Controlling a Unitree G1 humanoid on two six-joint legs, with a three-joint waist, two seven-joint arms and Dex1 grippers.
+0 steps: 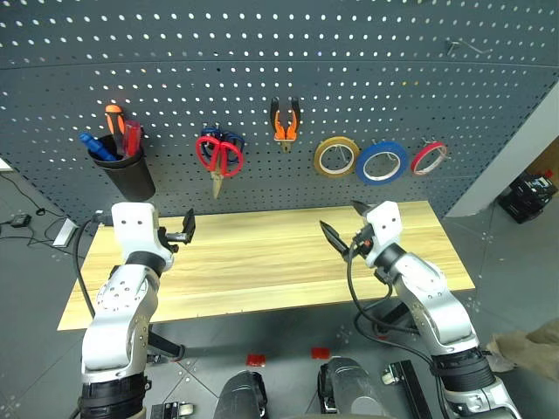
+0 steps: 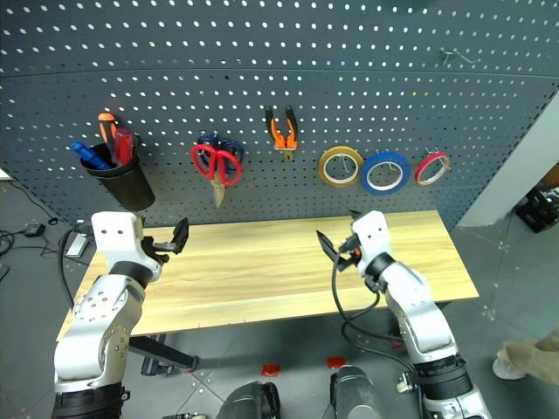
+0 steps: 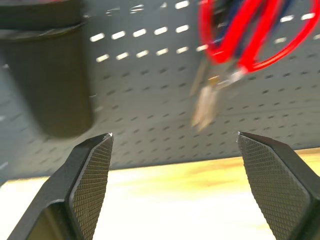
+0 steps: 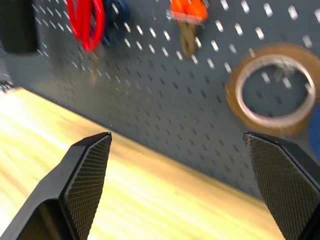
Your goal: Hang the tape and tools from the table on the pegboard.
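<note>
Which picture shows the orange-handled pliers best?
The left eye view: the orange-and-black-handled pliers hang whole on the dark grey pegboard. The right eye view shows the same. The right wrist view catches them blurred, cut off above.

No readable text, label, brand, number or sign appears on anything in these views

The floor (image 1: 35, 288) is dark grey, laid in large tiles with faint seams. To one side of the desk, cables (image 1: 17, 223) trail across it past a small pale box (image 1: 65, 231). Two little red pieces (image 1: 255, 359) lie on the tiles in front. At the far right a pale wall (image 1: 511, 166) rises, with a black object (image 1: 528, 194) at its foot. A person's leg in beige trousers shows nearby. Lighting is even and soft.
</note>
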